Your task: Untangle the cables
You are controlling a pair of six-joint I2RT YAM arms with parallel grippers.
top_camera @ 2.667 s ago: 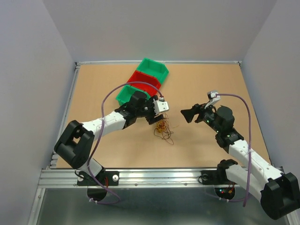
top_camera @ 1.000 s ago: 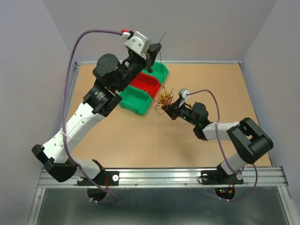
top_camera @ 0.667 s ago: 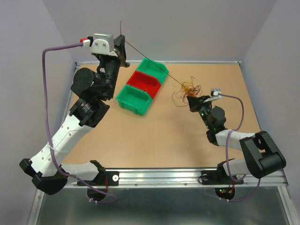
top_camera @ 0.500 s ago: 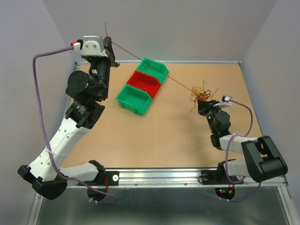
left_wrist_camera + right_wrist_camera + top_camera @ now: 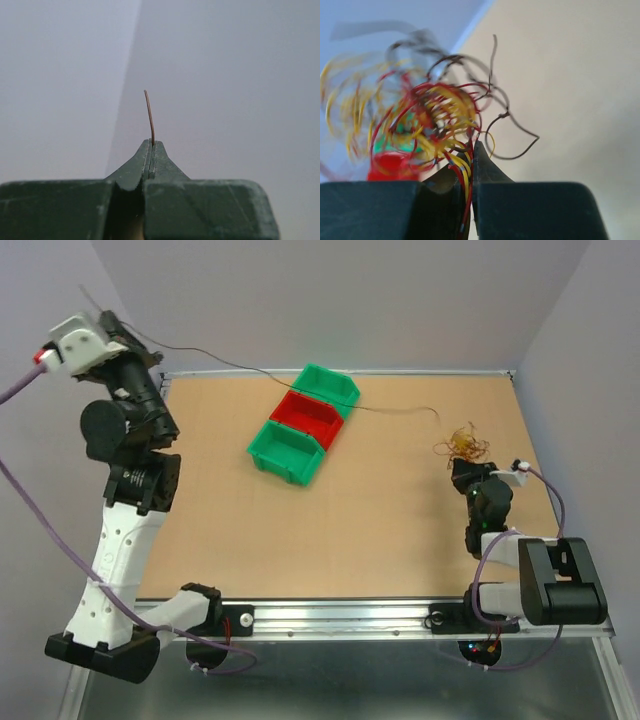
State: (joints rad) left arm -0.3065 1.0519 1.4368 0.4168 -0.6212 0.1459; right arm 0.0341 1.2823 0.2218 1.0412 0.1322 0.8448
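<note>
Beside green bins [image 5: 300, 435], red bin [image 5: 311, 413]

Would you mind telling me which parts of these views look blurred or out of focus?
Right wrist: the far loops of the cables smear, strands near the right gripper stay sharp. Left wrist: the left gripper is crisp. Top external: the left gripper and the pulled strand's free end are blurred, the rest is sharp.

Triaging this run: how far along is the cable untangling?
Done: one dark strand looks pulled clear of the tangle, trailing over the bins. In hand: the left end effector is shut on that strand's end; the right end effector is shut on the red and yellow tangle. Left: that clump is still knotted.
</note>
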